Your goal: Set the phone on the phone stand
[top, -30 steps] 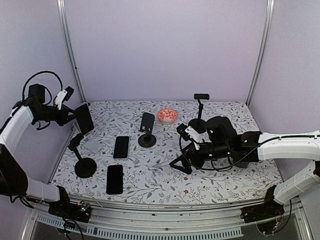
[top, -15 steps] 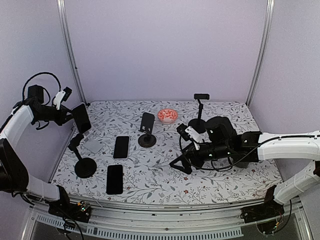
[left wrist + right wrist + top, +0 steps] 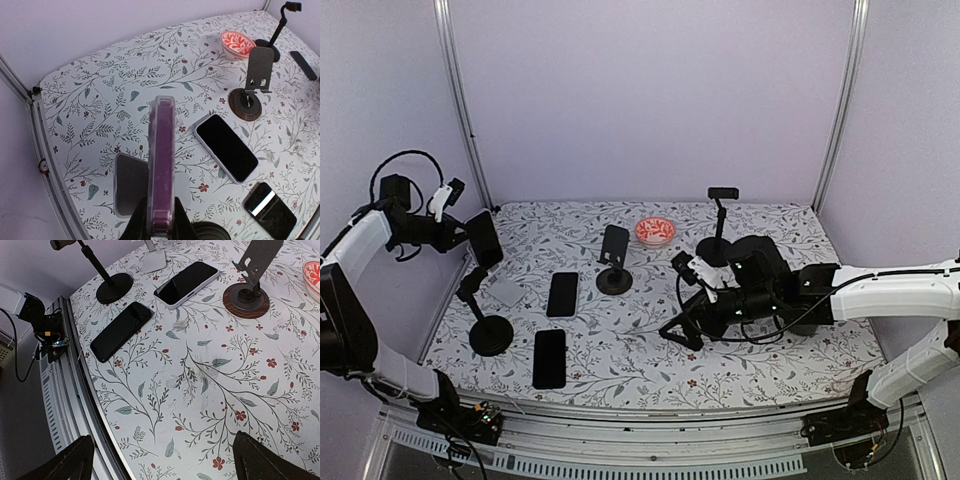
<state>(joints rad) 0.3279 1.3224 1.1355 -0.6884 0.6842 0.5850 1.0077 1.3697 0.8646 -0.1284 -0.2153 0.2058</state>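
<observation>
Here's what we saw: the left fingers (image 3: 139, 228) were clenched on the long side of the phone (image 3: 485, 238), the one in the purple case. It was up in the air over the left edge of the surface (image 3: 620, 345). From the left wrist camera we got it edge-on, standing pretty much upright out of the grip. In the top view it hung just above the head of the left stand (image 3: 490, 335), close to it but apart. A grey slab (image 3: 505, 291) lay flat just right of that stand; we couldn't tell if it was a case or a phone face down. Two more phones lay flat too: a white-edged phone (image 3: 562, 294) beside the slab and a black phone (image 3: 549, 357) nearer the front edge. The middle stand (image 3: 613, 262), with its flat back plate, sat near the centre. A red bowl (image 3: 655, 231) was behind it to the right, and the tall back stand (image 3: 720, 222) was further right again. The right fingers (image 3: 75, 460) were spread wide with nothing between them, low over the right half of the surface and well apart from all the phones.
</observation>
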